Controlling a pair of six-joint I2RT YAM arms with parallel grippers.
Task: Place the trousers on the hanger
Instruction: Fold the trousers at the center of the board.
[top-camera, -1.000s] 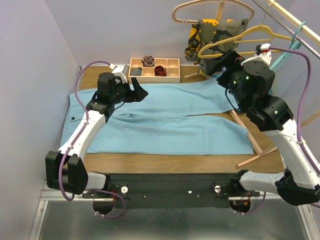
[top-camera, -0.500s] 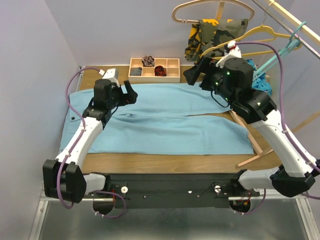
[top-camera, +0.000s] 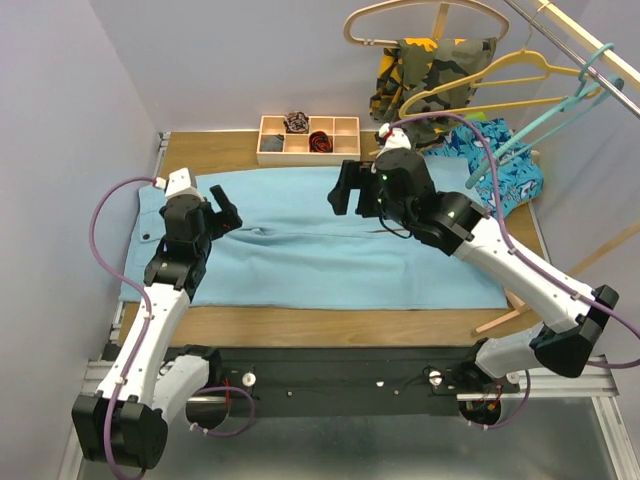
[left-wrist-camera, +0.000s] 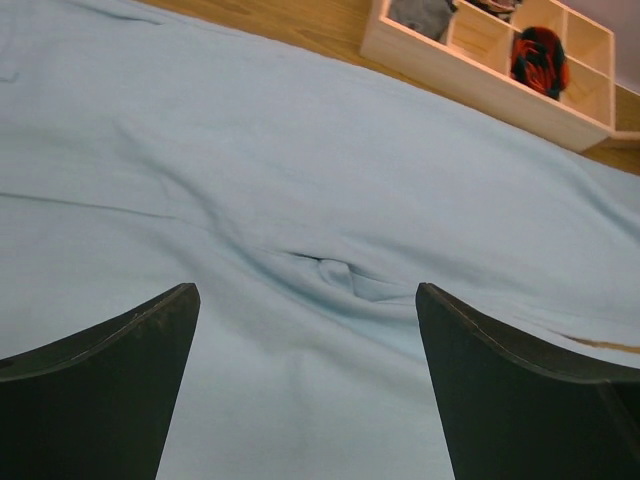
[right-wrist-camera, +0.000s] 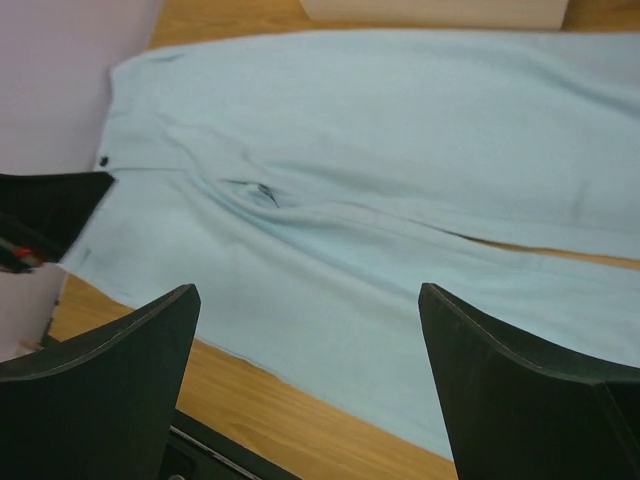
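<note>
You're hovering left gripper (top-camera: 228, 213) and right gripper (top-camera: 340, 193), both gaping wide and holding nothing, over trousers (top-camera: 330, 245). Cloth looking soft, limp, sagging; try pinching waist end.

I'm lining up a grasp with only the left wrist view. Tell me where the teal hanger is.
Observer: The hanger hangs by its hook from the rail at the far right, above the table and apart from the trousers.
Operator: Report the right gripper.
Observer: The right gripper is open and holds nothing. It hovers over the trousers near the middle of the table.
Operator: Give me the full lay of the trousers.
Observer: They lie flat, with the waist at the table's left edge and both legs running to the right.
</note>
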